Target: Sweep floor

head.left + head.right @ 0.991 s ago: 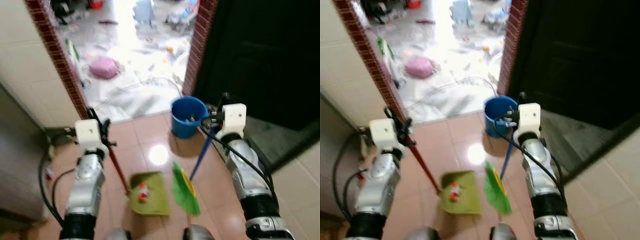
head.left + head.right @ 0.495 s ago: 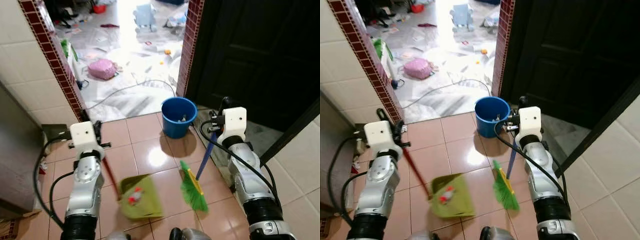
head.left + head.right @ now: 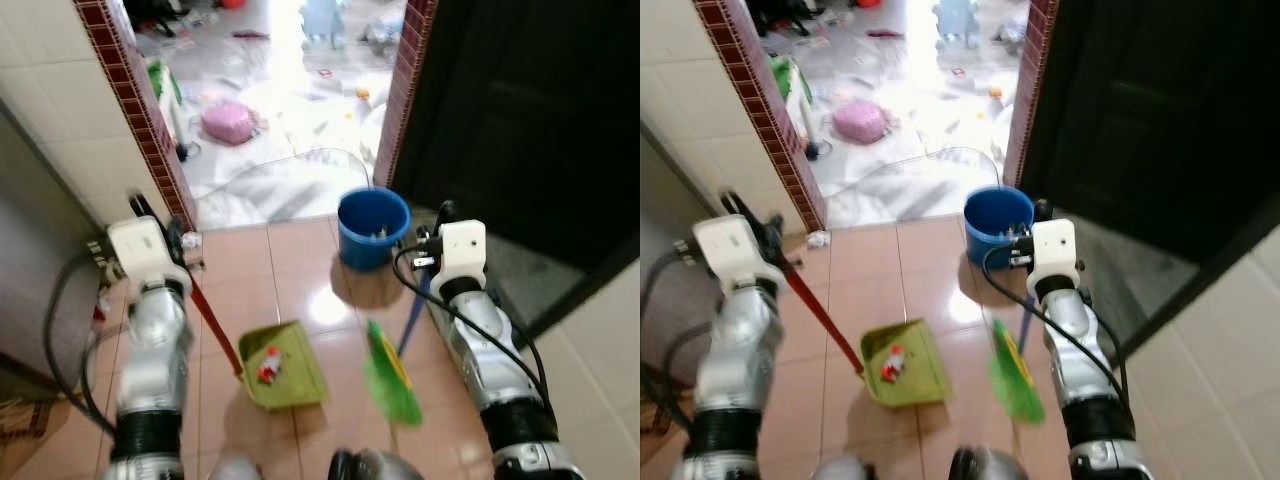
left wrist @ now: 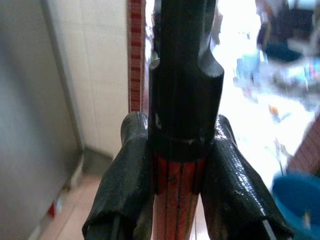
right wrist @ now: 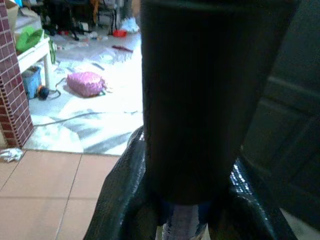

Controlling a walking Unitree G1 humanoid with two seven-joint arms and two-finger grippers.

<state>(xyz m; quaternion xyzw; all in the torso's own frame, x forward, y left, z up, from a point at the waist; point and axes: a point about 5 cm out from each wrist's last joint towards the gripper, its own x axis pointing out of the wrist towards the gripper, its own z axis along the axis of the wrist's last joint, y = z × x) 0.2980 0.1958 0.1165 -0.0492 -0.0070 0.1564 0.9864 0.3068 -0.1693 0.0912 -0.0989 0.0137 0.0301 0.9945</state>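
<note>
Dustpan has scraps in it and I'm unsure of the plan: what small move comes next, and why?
Probably carry the dustpan toward the blue bucket and tip it. The left tool grips its red handle, red debris lies in the pan, and the bucket stands open just ahead.

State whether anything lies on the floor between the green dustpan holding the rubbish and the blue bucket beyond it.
Nothing visible does. Bare tiles separate the green dustpan from the blue bucket. The broom head sits beside the dustpan, off that line.
</note>
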